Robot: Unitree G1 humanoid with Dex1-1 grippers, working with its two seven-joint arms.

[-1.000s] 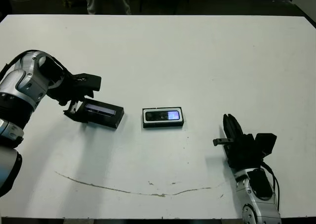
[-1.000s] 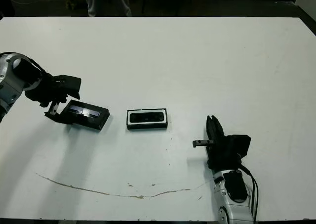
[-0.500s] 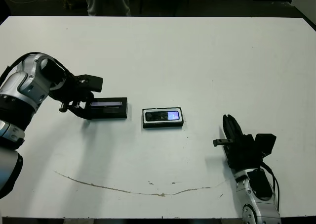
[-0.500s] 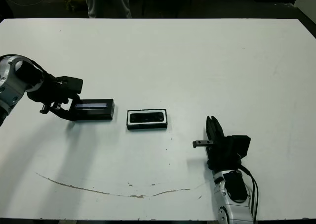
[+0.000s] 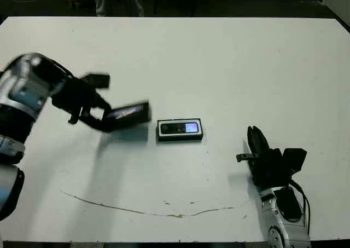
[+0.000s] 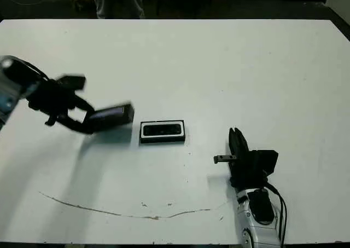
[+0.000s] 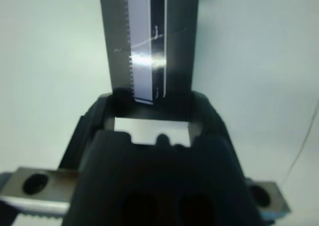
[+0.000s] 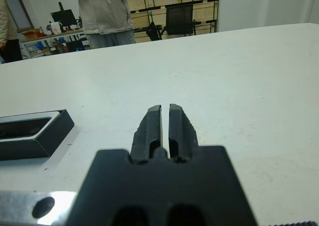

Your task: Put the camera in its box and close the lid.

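The box (image 5: 180, 130) lies flat near the middle of the white surface (image 5: 219, 67), its white lining showing as a rim around the camera (image 5: 180, 128), which sits inside it with the bluish-white glossy patch at the end farther from the lid. The box is open on top.

Just beside the box, on the robot's left of it, the lid (image 5: 127, 114) is held off the surface by the left pincer (image 5: 95, 103). It is tilted, the end nearer the box raised, and its shadow falls on the surface underneath, next to the box. Lid and box are close but not touching. In the left wrist view the 2 fingers are clamped on one end of the lid (image 7: 149, 41), and its greyish glossy strip runs lengthwise away from the pincer's black body. The left arm and lid are motion-blurred in the head views.

The right pincer (image 5: 256, 146) is on the other side of the box, nearer the robot and well apart from it, low over the surface. In the right wrist view its 2 fingers (image 8: 150, 128) stand together with only a thin slit between them, holding nothing, and a corner of the box (image 8: 35, 133) shows off to one side.

A thin brownish line (image 5: 158, 209) crosses the surface on the robot's side of the box. Beyond the far edge of the surface, past the box, a person (image 8: 102, 11) stands.
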